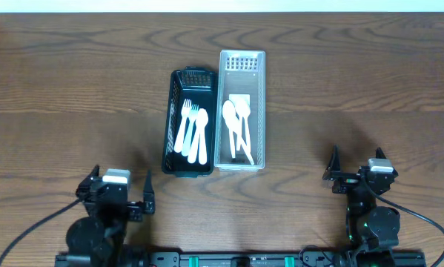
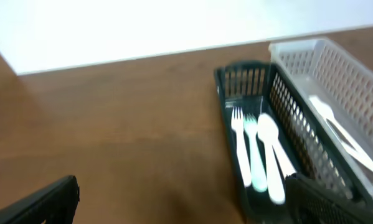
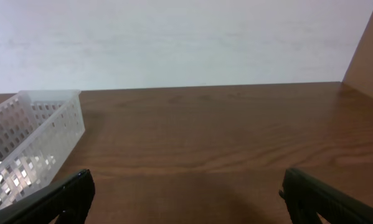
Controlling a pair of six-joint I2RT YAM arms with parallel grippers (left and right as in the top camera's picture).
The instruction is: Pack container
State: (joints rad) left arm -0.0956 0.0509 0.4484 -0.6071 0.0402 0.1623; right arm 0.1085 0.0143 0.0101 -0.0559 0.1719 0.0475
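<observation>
Black basket (image 1: 168, 126) + white basket (image 1: 264, 111) touching, centre of table (image 1: 58, 89) toward far edge; plastic cutlery (image 1: 191, 132) inside. Light, stiff, slick, prob. brittle; grab mid-handle. Left gripper (image 1: 122, 175), right gripper (image 1: 356, 159) at near edge: fingers wide apart, empty.

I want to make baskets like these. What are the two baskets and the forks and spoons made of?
Black basket: looks like matte plastic, with moulded slotted walls. White basket: likely plastic, faintly see-through grid walls. Forks and spoons: probably plastic, plain white and thin.
</observation>
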